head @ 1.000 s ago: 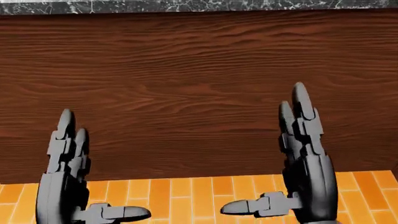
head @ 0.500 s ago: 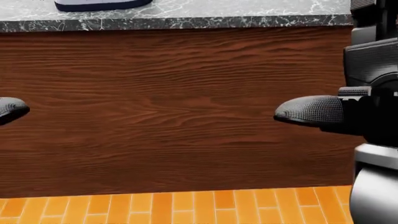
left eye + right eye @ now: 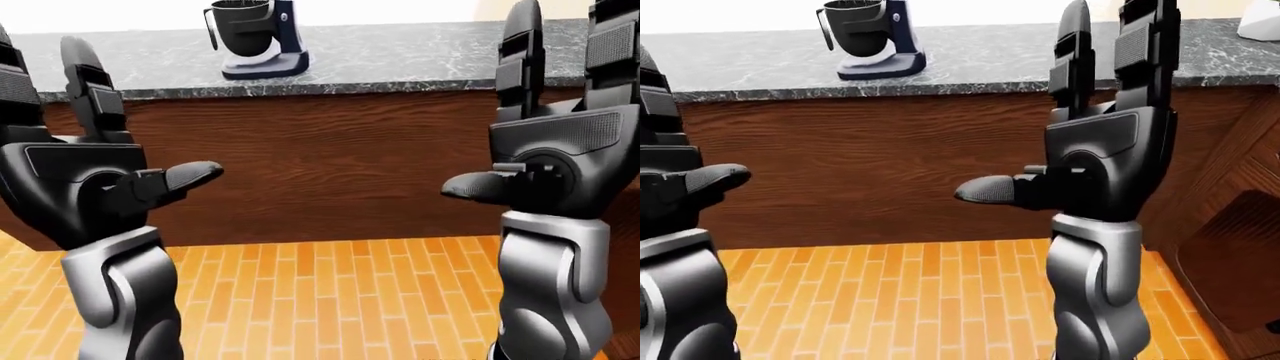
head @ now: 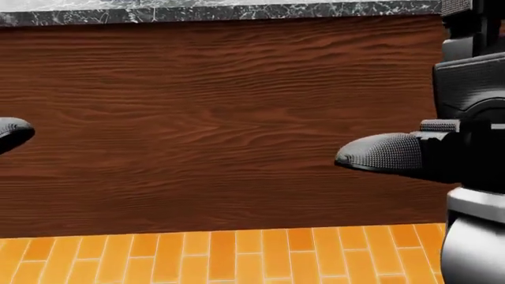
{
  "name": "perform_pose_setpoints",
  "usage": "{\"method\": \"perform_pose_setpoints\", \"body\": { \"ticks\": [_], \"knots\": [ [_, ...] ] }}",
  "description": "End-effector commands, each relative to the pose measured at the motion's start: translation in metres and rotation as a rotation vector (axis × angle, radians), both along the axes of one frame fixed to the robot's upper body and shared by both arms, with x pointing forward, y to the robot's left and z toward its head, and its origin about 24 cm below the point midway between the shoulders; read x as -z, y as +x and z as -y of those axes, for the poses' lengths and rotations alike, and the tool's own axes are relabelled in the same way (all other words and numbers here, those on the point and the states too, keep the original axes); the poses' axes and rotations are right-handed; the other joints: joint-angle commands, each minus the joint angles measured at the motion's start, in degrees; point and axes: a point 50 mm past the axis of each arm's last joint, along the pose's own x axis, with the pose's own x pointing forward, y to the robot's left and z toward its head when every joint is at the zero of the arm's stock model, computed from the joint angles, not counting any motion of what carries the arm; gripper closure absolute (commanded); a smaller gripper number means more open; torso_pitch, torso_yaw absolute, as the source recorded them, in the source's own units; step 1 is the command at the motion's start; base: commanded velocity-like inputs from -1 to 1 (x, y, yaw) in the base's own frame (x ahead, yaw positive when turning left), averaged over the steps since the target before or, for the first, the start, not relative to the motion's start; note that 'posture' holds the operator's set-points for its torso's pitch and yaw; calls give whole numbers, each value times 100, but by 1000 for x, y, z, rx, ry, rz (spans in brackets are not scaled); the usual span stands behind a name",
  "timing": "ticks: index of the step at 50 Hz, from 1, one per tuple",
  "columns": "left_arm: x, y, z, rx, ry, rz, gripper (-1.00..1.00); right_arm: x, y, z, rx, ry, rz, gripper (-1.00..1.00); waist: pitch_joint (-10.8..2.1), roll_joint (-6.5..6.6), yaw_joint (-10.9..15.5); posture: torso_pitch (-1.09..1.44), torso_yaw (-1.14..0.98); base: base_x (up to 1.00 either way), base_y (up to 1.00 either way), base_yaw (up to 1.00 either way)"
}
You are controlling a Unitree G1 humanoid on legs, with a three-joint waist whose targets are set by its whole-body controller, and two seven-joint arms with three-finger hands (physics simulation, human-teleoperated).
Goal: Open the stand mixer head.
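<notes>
A: Approach, I'd say, is the step in hand. Nothing is grasped. The stand mixer [image 3: 255, 37] sits at the upper left of the left-eye view, on the marble top of the table [image 3: 400, 56], well apart from both hands.

B: And the hands themselves?

A: The left hand [image 3: 75, 176] is raised at the left of that view, palm turned inward, fingers [image 3: 90, 90] upright and spread, thumb jutting toward the middle. The right hand [image 3: 1105, 161] shows best in the right-eye view, equally upright, fingers apart and holding nothing. Both are low against the wooden panel [image 4: 221, 118] under the top, with orange plank floor [image 3: 330, 300] beneath.

B: Is the mixer head up or down?

A: It looks down, seated over the dark bowl, though the top of the machine is cut off at the frame's upper edge, so I wouldn't swear to it.

B: What does the next move call for?

A: Closing in on the table first, I'd judge, and shifting toward the left of the picture, since the mixer lies off-centre. Then one hand has to rise above the marble edge and get under or onto the head to tilt it up. Which hand suits best I can't tell from here.
</notes>
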Motion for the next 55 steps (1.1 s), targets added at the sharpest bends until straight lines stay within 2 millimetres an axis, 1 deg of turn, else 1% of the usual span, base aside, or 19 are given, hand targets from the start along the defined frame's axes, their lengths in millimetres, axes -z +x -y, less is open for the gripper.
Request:
{"method": "perform_pose_setpoints", "body": {
  "ticks": [1,5,8,11,12,17,20,22,24,26,32,33,34,35,39,49,51,53,55],
  "knots": [
    [-10,-6,3,14,21,72,-100,-7,-4,1,6,9,50,-100,0,-117,5,0,0,0,2,0],
    [-11,-7,3,13,19,72,-99,-8,-4,1,10,-5,49,-100,-385,218,68,0,0,0,20,0],
    [-11,-7,3,13,20,71,-100,-7,-5,0,3,-9,50,-100,-158,-465,14,0,0,0,82,0],
    [-10,-8,3,9,20,69,-100,-7,-6,1,5,-1,52,-100,-350,268,-4,0,0,0,0,0],
    [-11,-9,3,11,20,71,-99,-8,-7,1,5,-3,56,-100,-223,277,96,0,0,0,0,0],
    [-10,-10,3,10,20,70,-99,-7,-7,1,5,2,52,-100,-16,-433,-45,0,0,0,71,0],
    [-10,-9,2,10,19,70,-99,-7,-7,0,5,-9,53,-100,-281,19,83,0,0,0,33,0],
    [-10,-9,2,8,21,69,-99,-7,-7,-1,0,-12,53,-100,-137,-311,28,0,0,0,100,0],
    [-9,-9,2,9,20,67,-100,-7,-7,0,2,1,56,-100,-313,-351,43,0,0,0,78,0],
    [-9,-8,3,11,20,67,-100,-7,-7,0,0,-11,59,-100,-457,-128,46,0,0,0,74,0],
    [-7,-6,2,7,21,60,-100,-2,-5,-1,-10,-17,41,-100,-195,19,56,0,0,0,87,0],
    [-7,-6,2,6,22,61,-100,-2,-5,-1,-9,-14,40,-100,-365,648,32,0,0,0,0,0],
    [-7,-6,2,7,22,60,-100,-2,-4,-1,1,-15,39,-100,-264,884,147,0,0,0,0,0],
    [-6,-5,3,8,22,59,-99,-1,-3,-1,7,-24,35,-100,-177,564,162,0,0,0,0,0],
    [-6,-5,3,7,22,58,-100,0,-4,-2,14,-37,37,-100,-249,258,158,0,0,0,0,0],
    [-6,-5,3,9,21,57,-100,-1,-6,0,-13,-8,39,-100,-350,-60,185,0,0,1,0,0],
    [-5,-5,3,10,21,56,-100,-2,-7,0,-15,0,47,-100,53,-268,226,0,0,94,0,0],
    [-5,-5,3,9,20,56,-100,-1,-6,0,-11,-11,49,-100,44,-446,304,0,0,100,0,0],
    [-5,-5,3,8,21,55,-100,0,-4,-1,1,-26,37,-100,197,-247,249,0,0,75,0,0]
  ]
}}
